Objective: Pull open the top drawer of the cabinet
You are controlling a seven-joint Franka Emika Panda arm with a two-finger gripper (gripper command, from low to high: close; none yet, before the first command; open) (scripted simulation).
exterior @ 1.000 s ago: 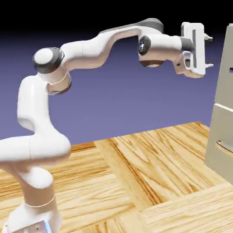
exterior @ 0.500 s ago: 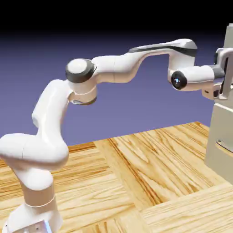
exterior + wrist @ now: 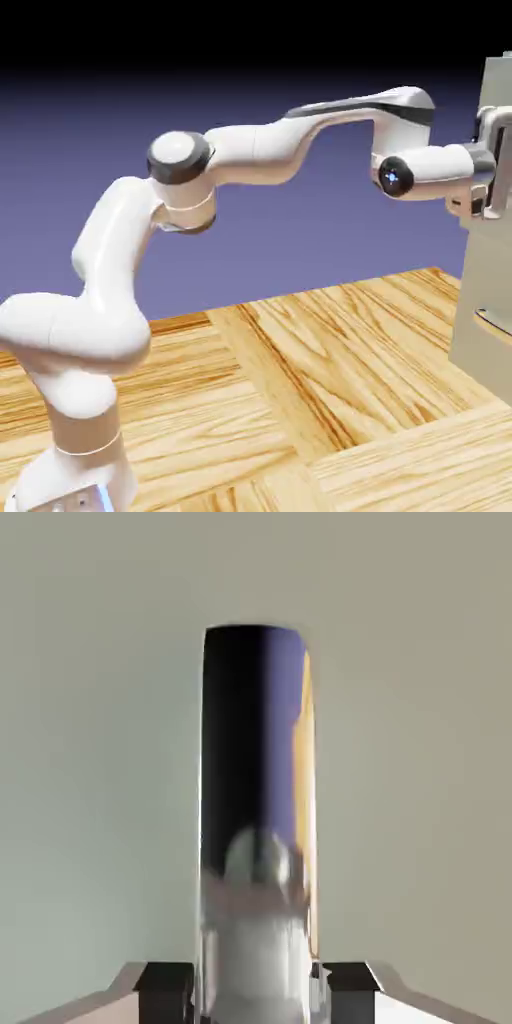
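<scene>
Student: Where to look for the top drawer [image 3: 496, 82]?

Tutor: At the exterior view's right, high on the cabinet [image 3: 463, 345], directly beyond the hand. Front apparently slightly proud of the lower panel [image 3: 481, 275]; opening barely begun, by judgement.

Student: And its handle [image 3: 255, 802]?

Tutor: Upright in the hand view, polished, mirroring dark, violet and wood tones. Clenched at its bottom-edge end between the fingertips of the gripper [image 3: 258, 996], one dark pad to either side.

Student: Farther out?

Tutor: White arm [image 3: 245, 150] stretched from near left toward the cabinet, above the wooden surface [image 3: 350, 370]. Bar handle [image 3: 492, 320] of the lower panel below, well apart from the hand.

Student: Likely faults from here?

Tutor: Slipping off the smooth handle, from too light a squeeze or too quick a pull. Binding of the drawer, from a pull askew to its line of travel. Stopping too soon, for want of a long enough backward stroke.

Student: Differences from the frame half a second earlier?

Tutor: Left edge of the drawer front shifted slightly leftward, toward the robot; pale seam above the lower panel now out of sight. Arm posture nearly unchanged.
</scene>
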